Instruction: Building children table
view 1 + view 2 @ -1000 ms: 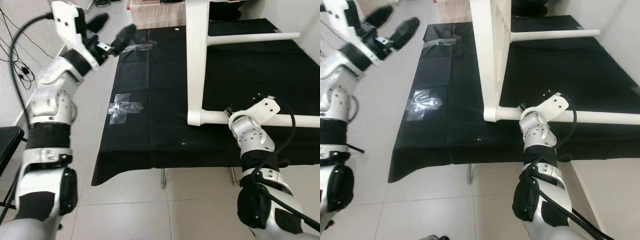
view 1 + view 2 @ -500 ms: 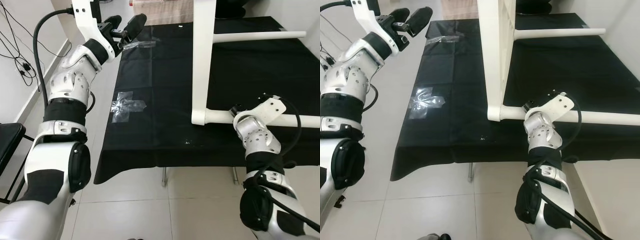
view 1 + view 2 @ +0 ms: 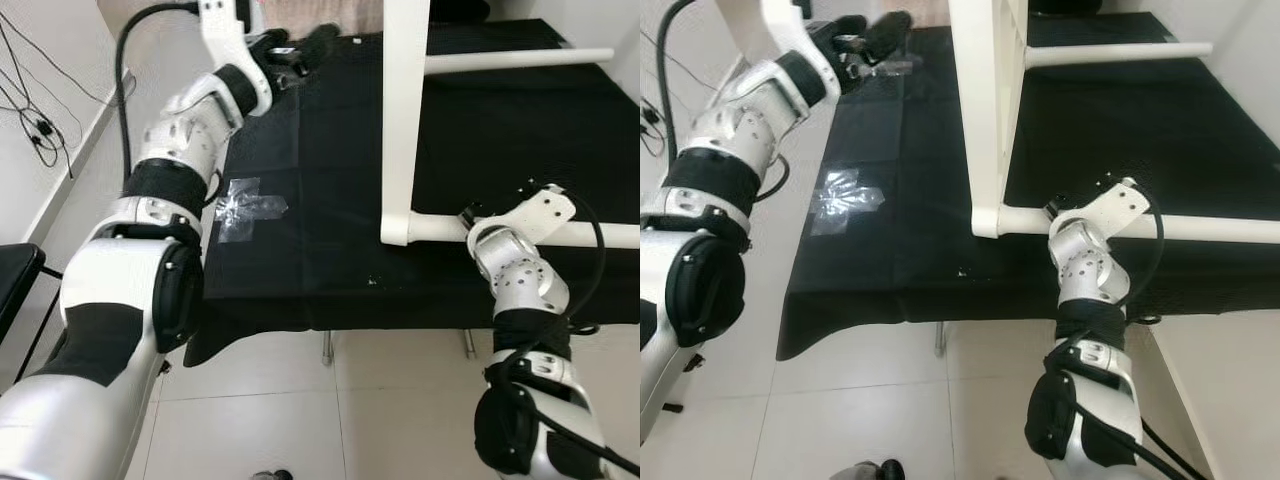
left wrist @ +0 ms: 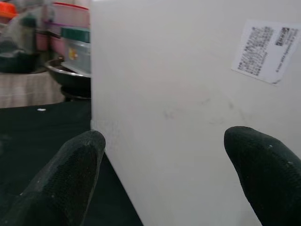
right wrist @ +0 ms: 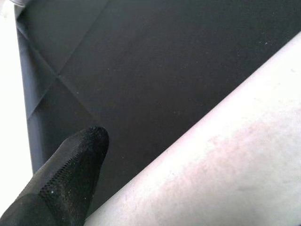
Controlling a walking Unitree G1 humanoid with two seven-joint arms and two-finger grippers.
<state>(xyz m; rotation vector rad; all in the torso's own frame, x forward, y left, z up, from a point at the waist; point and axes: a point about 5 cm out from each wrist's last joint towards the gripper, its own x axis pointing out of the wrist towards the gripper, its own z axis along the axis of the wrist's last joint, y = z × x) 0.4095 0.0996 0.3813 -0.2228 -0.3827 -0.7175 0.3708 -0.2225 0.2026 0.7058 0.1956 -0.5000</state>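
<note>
A white children's table [image 3: 403, 120] stands on its edge on a black-clothed work table [image 3: 300, 270], its top upright and two round legs pointing right. My left gripper [image 3: 293, 48] is open over the far left of the cloth, just left of the upright top. In the left wrist view its fingertips [image 4: 70, 183] frame the white panel and its paper label [image 4: 263, 49] without touching it. My right gripper [image 3: 470, 215] is at the near leg [image 3: 440, 232], close to where it meets the top, and is shut on it. One black finger [image 5: 66, 181] lies beside the leg [image 5: 225, 165].
A patch of clear tape [image 3: 245, 208] is stuck on the cloth's left half. A black chair [image 3: 15, 285] stands at the left edge, and cables [image 3: 35, 120] trail along the wall. Bowls and containers [image 4: 66, 66] sit beyond the table's far end. A white wall borders the right.
My left arm has swung right, carrying its open gripper from beyond the work table's left edge to over the cloth near the upright top. The right arm has stayed on the leg.
</note>
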